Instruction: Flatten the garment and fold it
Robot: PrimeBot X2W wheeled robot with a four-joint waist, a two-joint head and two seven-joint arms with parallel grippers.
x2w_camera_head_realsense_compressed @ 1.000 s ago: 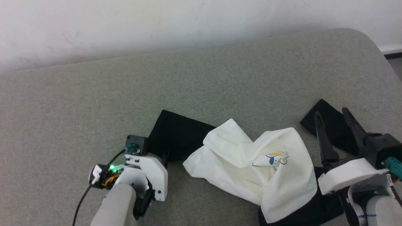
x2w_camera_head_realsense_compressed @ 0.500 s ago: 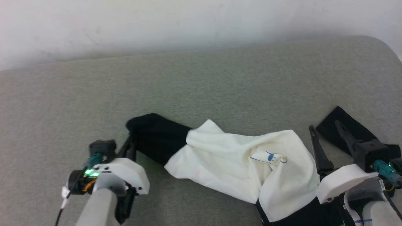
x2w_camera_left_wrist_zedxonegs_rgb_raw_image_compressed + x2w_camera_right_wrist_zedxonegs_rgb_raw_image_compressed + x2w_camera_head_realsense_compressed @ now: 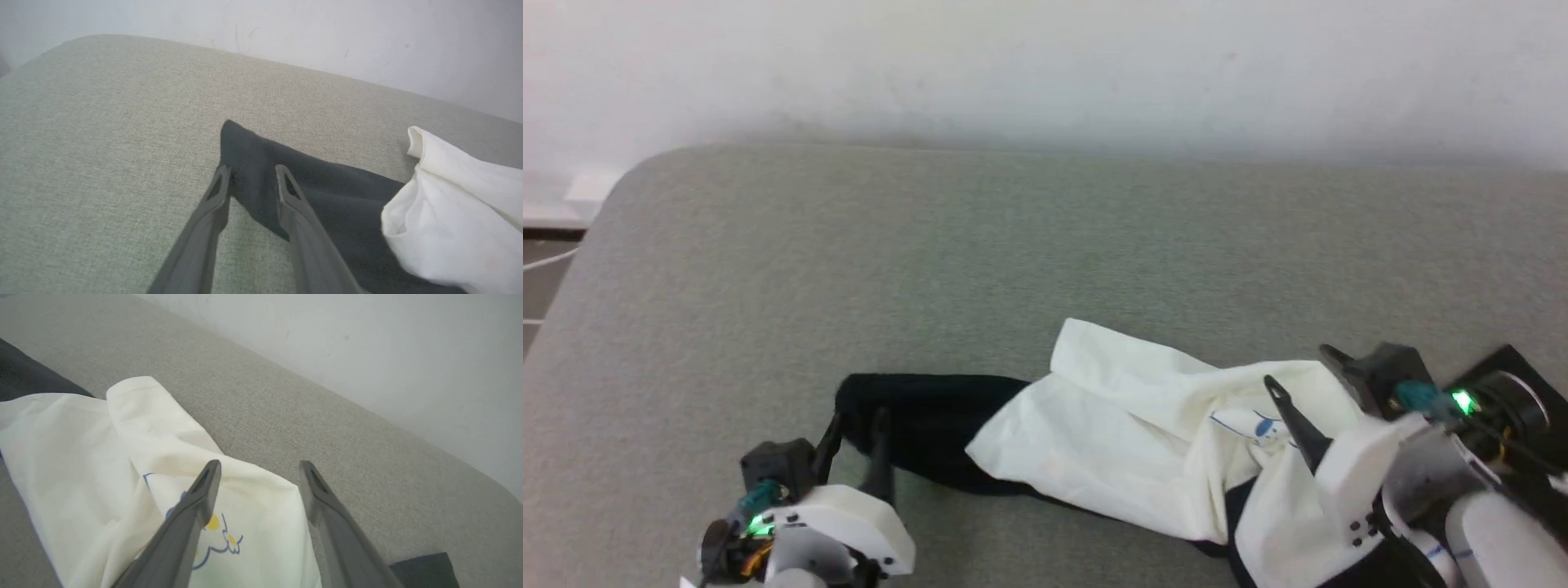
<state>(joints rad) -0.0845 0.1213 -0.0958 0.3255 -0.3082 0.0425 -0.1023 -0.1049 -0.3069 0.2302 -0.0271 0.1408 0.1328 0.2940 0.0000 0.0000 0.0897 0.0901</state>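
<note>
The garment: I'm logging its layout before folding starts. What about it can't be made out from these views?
The chest print: in the head view half buried in a fold; in the right wrist view partly behind a finger of the right gripper.
The garment, lower right part: in the head view covered by the right arm and cut by the bottom edge.
The left gripper at the black sleeve: contact unclear in the left wrist view.

Grey-green woven fabric surface [image 3: 866, 245], rounded far-left corner, plain white wall [image 3: 1045, 65] behind it, faint scuff marks, thin white cable [image 3: 547, 261] past left edge.
</note>
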